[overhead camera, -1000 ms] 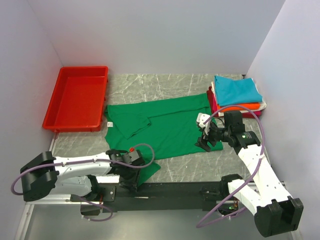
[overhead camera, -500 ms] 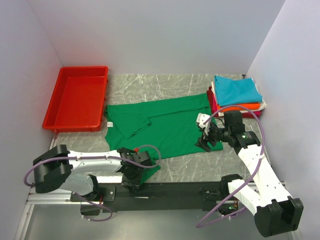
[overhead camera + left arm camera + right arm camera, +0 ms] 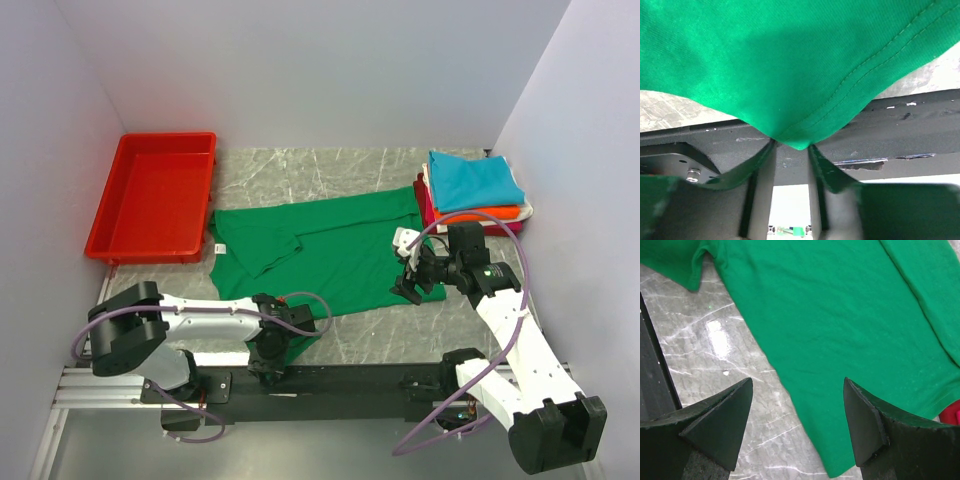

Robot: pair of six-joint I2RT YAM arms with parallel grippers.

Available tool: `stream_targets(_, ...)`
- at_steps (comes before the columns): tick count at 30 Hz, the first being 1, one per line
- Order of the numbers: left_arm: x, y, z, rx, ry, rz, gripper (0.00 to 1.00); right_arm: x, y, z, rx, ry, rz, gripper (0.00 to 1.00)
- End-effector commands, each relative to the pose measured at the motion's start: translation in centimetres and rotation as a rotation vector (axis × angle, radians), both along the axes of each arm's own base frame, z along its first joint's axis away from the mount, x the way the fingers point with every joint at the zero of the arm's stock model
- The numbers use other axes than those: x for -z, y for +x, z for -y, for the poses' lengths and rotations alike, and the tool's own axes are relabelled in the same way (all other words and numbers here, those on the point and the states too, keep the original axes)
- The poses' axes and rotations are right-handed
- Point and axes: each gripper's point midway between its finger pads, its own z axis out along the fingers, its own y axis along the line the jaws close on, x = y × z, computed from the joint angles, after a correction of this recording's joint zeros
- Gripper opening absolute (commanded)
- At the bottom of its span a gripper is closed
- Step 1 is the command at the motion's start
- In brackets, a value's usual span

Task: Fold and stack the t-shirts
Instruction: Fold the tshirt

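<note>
Green t-shirt (image 3: 340, 260) lies spread flat on the marble table (image 3: 380, 340), between the two grippers: body ahead of and to the right of the left gripper (image 3: 268, 355), and under and to the left of the right gripper (image 3: 408, 285). Red tray (image 3: 155, 200) sits well ahead of the left gripper and off to its left, apart from the shirt. The white neck label (image 3: 220, 248) is on the shirt's left edge, ahead of the left gripper, with one sleeve (image 3: 262, 245) folded over the body just right of it. The left gripper is low at the table's near edge, on the shirt's near-left corner. In the left wrist view the hem corner (image 3: 792, 140) comes down to a point between the fingertips (image 3: 765, 155), which are still closing around it, so that corner is not pinched yet. The black front rail (image 3: 900, 125) is directly behind it. The right gripper (image 3: 797, 382) is over the shirt's right end, jaws wide apart and holding nothing. From its wrist camera, green cloth runs from between the fingers out ahead and right, with bare marble to the left of the hem. Ahead of the right gripper and to its right is the folded stack, in the far right corner: teal t-shirt (image 3: 472, 182) on top, orange (image 3: 490, 213) and white (image 3: 527, 210) edges under it, red t-shirt (image 3: 425, 200) at the bottom. The stack sits just beside the green shirt's right end; I can't tell if they touch.
</note>
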Motion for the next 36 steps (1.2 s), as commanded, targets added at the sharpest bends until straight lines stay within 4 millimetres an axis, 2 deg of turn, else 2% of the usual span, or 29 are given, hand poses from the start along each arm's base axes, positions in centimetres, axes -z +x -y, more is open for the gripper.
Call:
stream_targets(1, 1.0, 1.3, 1.0, 0.022, -0.016, 0.071, 0.32, -0.3, -0.3, -0.2, -0.018, 0.011, 0.008, 0.79)
stream_targets(10, 0.5, 1.5, 1.6, 0.025, -0.029, 0.075, 0.15, -0.2, -0.5, -0.2, -0.021, 0.012, 0.004, 0.79)
stream_targets(13, -0.2, 2.1, 1.9, 0.025, -0.044, 0.112, 0.06, -0.2, -0.5, -0.2, -0.021, 0.01, 0.004, 0.79)
stream_targets(16, -1.8, 2.6, 2.4, 0.021, -0.081, 0.141, 0.01, 0.0, -0.4, -0.1, -0.02, 0.005, 0.002, 0.79)
stream_targets(26, -5.9, 2.9, 4.1, 0.037, -0.228, 0.177, 0.0, 0.1, -0.2, 0.1, -0.01, -0.005, 0.001, 0.79)
stream_targets(30, -6.3, 3.3, 3.7, 0.034, -0.228, 0.188, 0.0, 0.6, 0.4, 1.5, 0.005, -0.102, 0.048, 0.79)
stream_targets(33, -6.4, 3.7, 3.2, 0.02, -0.229, 0.199, 0.01, 3.0, 0.8, 5.0, -0.074, -0.351, 0.136, 0.79)
stream_targets(36, -7.0, 4.2, 2.8, 0.003, -0.243, 0.217, 0.01, 5.8, 0.3, 8.3, -0.146, -0.508, 0.104, 0.76)
